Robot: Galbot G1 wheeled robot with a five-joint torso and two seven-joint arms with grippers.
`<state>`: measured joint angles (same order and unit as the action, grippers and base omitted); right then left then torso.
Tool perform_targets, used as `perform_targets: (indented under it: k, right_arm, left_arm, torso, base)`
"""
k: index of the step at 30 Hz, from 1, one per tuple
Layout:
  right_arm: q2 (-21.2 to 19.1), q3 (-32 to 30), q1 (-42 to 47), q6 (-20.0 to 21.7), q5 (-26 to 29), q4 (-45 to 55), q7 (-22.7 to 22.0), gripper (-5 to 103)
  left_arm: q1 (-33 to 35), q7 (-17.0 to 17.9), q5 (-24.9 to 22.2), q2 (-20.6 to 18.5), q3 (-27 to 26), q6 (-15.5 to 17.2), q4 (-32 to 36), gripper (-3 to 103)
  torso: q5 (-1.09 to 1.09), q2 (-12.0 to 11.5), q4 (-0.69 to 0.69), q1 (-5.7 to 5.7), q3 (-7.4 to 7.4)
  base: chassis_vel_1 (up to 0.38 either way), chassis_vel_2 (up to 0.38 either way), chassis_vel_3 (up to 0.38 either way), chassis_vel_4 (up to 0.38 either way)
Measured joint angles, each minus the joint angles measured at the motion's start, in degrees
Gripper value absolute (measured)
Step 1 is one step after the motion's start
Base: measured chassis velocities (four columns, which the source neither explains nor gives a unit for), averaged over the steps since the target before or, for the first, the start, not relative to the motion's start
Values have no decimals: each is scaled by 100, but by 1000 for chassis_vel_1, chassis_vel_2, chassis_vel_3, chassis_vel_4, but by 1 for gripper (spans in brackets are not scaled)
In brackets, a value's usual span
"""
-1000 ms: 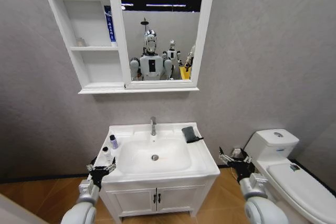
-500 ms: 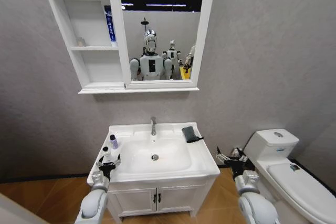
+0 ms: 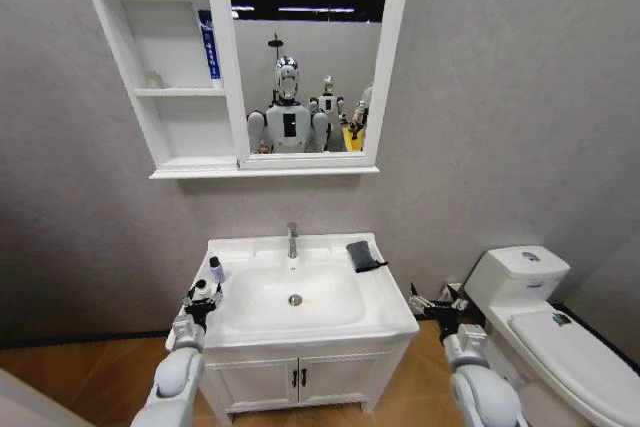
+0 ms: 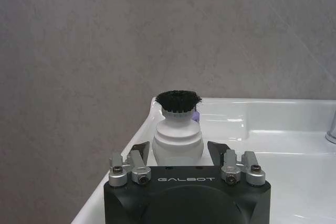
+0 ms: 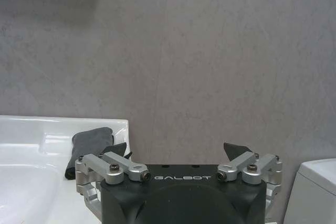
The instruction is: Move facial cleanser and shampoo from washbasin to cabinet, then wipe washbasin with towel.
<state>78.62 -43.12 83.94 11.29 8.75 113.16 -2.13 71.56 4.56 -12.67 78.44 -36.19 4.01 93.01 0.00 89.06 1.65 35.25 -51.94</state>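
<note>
A: Where is the left gripper (image 3: 203,296)?

B: At the left edge of the washbasin (image 3: 385,299), its jaws spread on either side of a small white bottle (image 4: 177,141) with a black bristled top. From the left wrist view the bottle stands between the two fingers (image 4: 140,149), with a gap showing on each side, so nothing is clamped.

A: And the other bottle?

B: A small dark-capped bottle (image 3: 216,269) stands just behind the white one, further back along the same left edge, towards the wall.

A: The towel?

B: The dark towel (image 3: 363,255) lies folded on the back right corner of the washbasin, beside the chrome faucet (image 3: 292,239). In the right wrist view it lies well ahead of the right gripper (image 5: 177,152), towards that arm's left finger.

A: What is the right gripper doing?

B: It hangs off the right edge of the washbasin, between it and the white toilet (image 3: 545,319), jaws wide apart and holding nothing.

A: And the cabinet?

B: The cabinet (image 3: 172,161) hangs on the wall above; a blue tube (image 3: 208,47) stands at the right side of its middle shelf.
</note>
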Motion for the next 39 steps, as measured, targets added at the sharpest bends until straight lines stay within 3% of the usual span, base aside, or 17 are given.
perform_targets:
  k: [7, 14, 17, 20, 21, 23, 26, 27, 28, 29, 30, 33, 35, 36, 38, 39]
  right_arm:
    - [25, 75, -160, 63, 4, -129, -22, 100]
    - [76, 101, -177, 69, 2, -173, -31, 100]
    - [105, 128, -176, 67, -12, -186, -39, 100]
    - [103, 148, -162, 48, -28, -183, -41, 100]
    - [103, 148, -162, 48, -28, -183, -41, 100]
    - [85, 234, -176, 47, -43, -160, -43, 100]
    - [69, 292, -197, 66, -43, -135, -42, 100]
    - [55, 336, -220, 90, -42, -117, -43, 100]
    - [31, 391, -271, 134, -37, -100, -48, 100]
    - [31, 391, -271, 134, -37, -100, -48, 100]
    - [14, 395, -291, 149, -33, -87, -54, 100]
    - [-1, 390, -294, 161, -25, -69, -60, 100]
    - [-54, 337, -293, 240, 10, 14, -133, 100]
    - [-54, 337, -293, 240, 10, 14, -133, 100]
    - [-94, 291, -288, 397, 133, 91, -226, 100]
    - [-94, 291, -288, 397, 133, 91, -226, 100]
  left_arm:
    - [95, 138, -19, -77, -15, 86, 308, 43]
    - [444, 255, -184, -279, -54, 393, 1028, 42]
    - [510, 463, -289, -406, -62, 519, 1299, 42]
    - [308, 989, -933, -995, 25, 1004, 1982, 42]
    - [308, 989, -933, -995, 25, 1004, 1982, 42]
    - [-63, 1412, -1660, -1567, 65, 1454, 2322, 42]
    - [-225, 1560, -1996, -1808, 47, 1659, 2406, 42]
    - [-346, 1677, -2231, -1983, 18, 1812, 2451, 42]
    - [-601, 1923, -2778, -2422, -104, 2215, 2575, 42]
    - [-601, 1923, -2778, -2422, -104, 2215, 2575, 42]
    - [-820, 2106, -3200, -2780, -167, 2495, 2661, 42]
    - [-966, 2234, -3480, -2997, -179, 2664, 2692, 42]
    - [-1472, 2368, -4176, -3660, -103, 2964, 2643, 42]
    - [-1472, 2368, -4176, -3660, -103, 2964, 2643, 42]
    - [-2283, 2423, -4804, -4146, 153, 3148, 2445, 42]
    - [-2283, 2423, -4804, -4146, 153, 3148, 2445, 42]
  torso:
    - [-1, 0, 0, 0, 0]
    - [1, 0, -1, 0, 0]
    - [-4, 0, -2, 0, 0]
    - [0, 0, -1, 0, 0]
    - [0, 0, -1, 0, 0]
    - [1, 0, 2, 0, 0]
    - [1, 0, 2, 0, 0]
    - [-3, 0, 0, 0, 0]
    - [-3, 0, -2, 0, -1]
    - [-3, 0, -2, 0, -1]
    - [0, 0, -2, 0, -1]
    - [1, 0, -2, 0, 0]
    - [0, 0, 0, 0, 0]
    - [0, 0, 0, 0, 0]
    - [-2, 0, 0, 1, -1]
    - [-2, 0, 0, 1, -1]
  base:
    - [0, 0, 0, 0]
    - [0, 0, 0, 0]
    - [0, 0, 0, 0]
    - [0, 0, 0, 0]
    - [0, 0, 0, 0]
    - [0, 0, 0, 0]
    - [0, 0, 0, 0]
    - [0, 0, 0, 0]
    - [0, 0, 0, 0]
    - [0, 0, 0, 0]
    - [0, 0, 0, 0]
    - [0, 0, 0, 0]
    - [0, 0, 0, 0]
    - [0, 0, 0, 0]
    - [0, 0, 0, 0]
    - [0, 0, 0, 0]
